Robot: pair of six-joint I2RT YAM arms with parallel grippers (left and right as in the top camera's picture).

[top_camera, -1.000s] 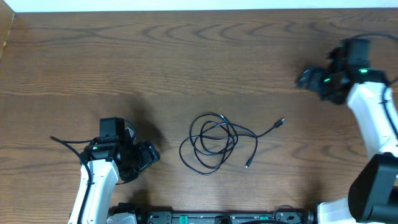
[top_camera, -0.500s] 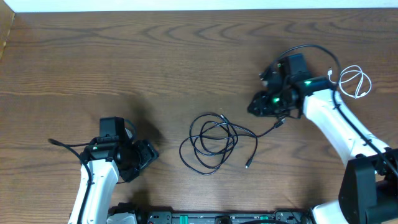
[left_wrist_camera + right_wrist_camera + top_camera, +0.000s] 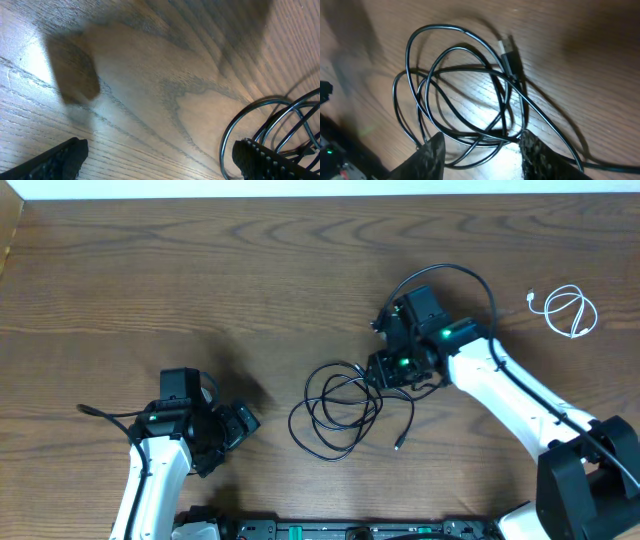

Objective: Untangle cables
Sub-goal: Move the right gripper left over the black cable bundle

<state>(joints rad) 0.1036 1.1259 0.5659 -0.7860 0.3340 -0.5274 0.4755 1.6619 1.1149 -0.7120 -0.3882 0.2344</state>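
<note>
A tangle of black cables (image 3: 340, 412) lies looped at the table's middle, one plug end (image 3: 399, 445) pointing to the lower right. A coiled white cable (image 3: 568, 310) lies apart at the far right. My right gripper (image 3: 383, 370) is open and sits over the right edge of the black tangle; in the right wrist view the black loops (image 3: 465, 95) and a plug (image 3: 509, 56) lie between and ahead of its open fingers (image 3: 480, 150). My left gripper (image 3: 240, 423) is open and empty, left of the tangle; its wrist view shows black loops (image 3: 280, 120) at the right edge.
A thin dark wire end (image 3: 100, 412) sticks out left of the left arm. The wooden table (image 3: 250, 270) stretches to a white edge at the back. The arm bases stand along the front edge.
My right arm has swung from the far right to the black tangle, leaving the white cable uncovered at the far right. My left arm has barely moved.
</note>
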